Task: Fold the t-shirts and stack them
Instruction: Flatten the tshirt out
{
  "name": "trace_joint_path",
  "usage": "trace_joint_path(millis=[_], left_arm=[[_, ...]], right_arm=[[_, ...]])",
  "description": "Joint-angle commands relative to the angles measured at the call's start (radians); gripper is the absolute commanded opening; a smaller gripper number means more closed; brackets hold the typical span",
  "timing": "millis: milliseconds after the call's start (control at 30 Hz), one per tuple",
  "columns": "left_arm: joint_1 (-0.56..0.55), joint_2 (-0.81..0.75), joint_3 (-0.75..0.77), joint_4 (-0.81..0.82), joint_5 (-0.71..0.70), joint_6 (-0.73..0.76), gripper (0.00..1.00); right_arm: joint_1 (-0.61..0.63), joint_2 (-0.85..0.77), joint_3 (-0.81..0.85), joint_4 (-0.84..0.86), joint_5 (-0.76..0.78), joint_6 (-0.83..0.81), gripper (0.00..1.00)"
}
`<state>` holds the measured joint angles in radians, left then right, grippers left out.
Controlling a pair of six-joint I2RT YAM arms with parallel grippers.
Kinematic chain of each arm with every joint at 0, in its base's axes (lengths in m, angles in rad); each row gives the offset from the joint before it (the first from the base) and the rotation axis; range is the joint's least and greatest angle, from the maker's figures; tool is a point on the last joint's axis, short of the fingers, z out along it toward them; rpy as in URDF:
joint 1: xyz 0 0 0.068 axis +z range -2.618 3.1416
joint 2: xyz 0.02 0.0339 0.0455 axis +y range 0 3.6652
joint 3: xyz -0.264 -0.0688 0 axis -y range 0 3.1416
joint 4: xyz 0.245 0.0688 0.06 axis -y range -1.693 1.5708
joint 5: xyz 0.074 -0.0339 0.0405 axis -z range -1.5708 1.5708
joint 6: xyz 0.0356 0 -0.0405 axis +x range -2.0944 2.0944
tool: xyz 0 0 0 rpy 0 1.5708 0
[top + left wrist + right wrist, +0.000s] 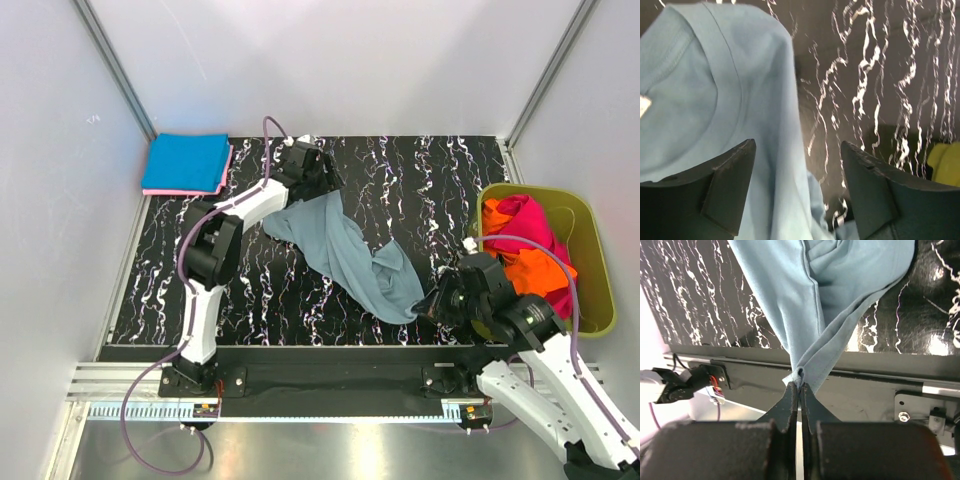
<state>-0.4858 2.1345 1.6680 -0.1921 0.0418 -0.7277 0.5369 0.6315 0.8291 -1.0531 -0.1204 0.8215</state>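
Judging from how things lie, the task looks somewhere near its middle. Two shirts are finished: a bright blue shirt (185, 160) lies folded square on top of a pink shirt (180, 191), and this small stack sits well apart from the olive-green tub (600, 290), at the far corner of the worktop (420, 190) on the opposite side from it. Inside the tub a magenta shirt (520, 215) and an orange shirt (530, 268) lie bunched together, unfolded, so at least those two wait their turn.

The grey-blue shirt (345, 255) is the one in work. It is out of the tub and lies on the worktop just beside it, drawn into a long, twisted band that runs from near the tub's front corner away toward the far middle of the worktop. It is not yet flat: the cloth is ropy and creased, with deep folds along its length, and no fold is made. It probably needs spreading first.

The right hand (800, 387), close by the tub's front corner, has its fingers pressed together on a pinched corner of this shirt's hem. The left hand (797, 145), at the shirt's end farthest from the tub, has its fingers apart and grips nothing; below it show the collar and a small white neck label (643, 106).
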Motion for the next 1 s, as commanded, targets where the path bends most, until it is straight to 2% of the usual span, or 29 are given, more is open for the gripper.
trace_joint_path(millis=[0,133,200,267,300,367,433,533,567,700,767,800,833,867,900,967], left_arm=[[0.019,0.056,0.046,0.028,-0.048,-0.033,0.72],[0.019,0.082,0.047,0.042,0.000,0.005,0.66],[0.023,0.087,0.061,0.052,0.007,0.039,0.53],[0.024,0.094,0.108,0.057,0.029,0.083,0.37],[0.027,0.093,0.127,0.056,0.035,0.096,0.15],[0.036,0.059,0.174,0.042,0.029,0.128,0.00],[0.050,-0.003,0.208,0.017,0.018,0.155,0.00],[0.078,-0.088,0.260,-0.001,0.026,0.241,0.00],[0.085,-0.158,0.268,-0.003,0.027,0.270,0.00],[0.150,-0.333,0.263,-0.004,0.046,0.301,0.00],[0.193,-0.396,0.271,-0.001,0.050,0.306,0.00],[0.208,-0.445,0.285,0.002,0.056,0.304,0.00],[0.240,-0.464,0.297,0.008,0.070,0.301,0.00],[0.260,-0.481,0.305,0.014,0.082,0.277,0.00],[0.300,-0.520,0.309,0.022,0.101,0.258,0.00],[0.334,-0.568,0.297,0.045,0.128,0.215,0.00]], right_arm=[[0.006,-0.048,-0.008,-0.004,0.028,0.076,0.00],[0.006,-0.093,0.017,-0.036,0.068,0.099,0.00],[0.006,-0.095,0.031,-0.041,0.091,0.096,0.00],[0.006,-0.076,0.048,-0.039,0.109,0.085,0.00],[0.005,-0.058,0.056,-0.039,0.114,0.079,0.00],[0.006,-0.035,0.083,-0.039,0.142,0.058,0.00],[0.005,-0.012,0.111,-0.039,0.174,0.056,0.00],[0.006,0.004,0.146,-0.030,0.293,0.085,0.00],[0.006,0.011,0.156,-0.018,0.368,0.088,0.00],[0.005,0.150,0.273,0.042,0.536,0.016,0.00],[0.003,0.238,0.410,0.089,0.597,-0.084,0.00],[0.000,0.335,0.465,0.102,0.605,-0.126,0.00],[-0.005,0.390,0.596,0.108,0.608,-0.201,0.00],[-0.026,0.445,0.669,0.110,0.596,-0.237,0.00],[-0.041,0.544,0.815,0.107,0.579,-0.272,0.00],[-0.061,0.620,0.948,0.097,0.536,-0.335,0.00]])
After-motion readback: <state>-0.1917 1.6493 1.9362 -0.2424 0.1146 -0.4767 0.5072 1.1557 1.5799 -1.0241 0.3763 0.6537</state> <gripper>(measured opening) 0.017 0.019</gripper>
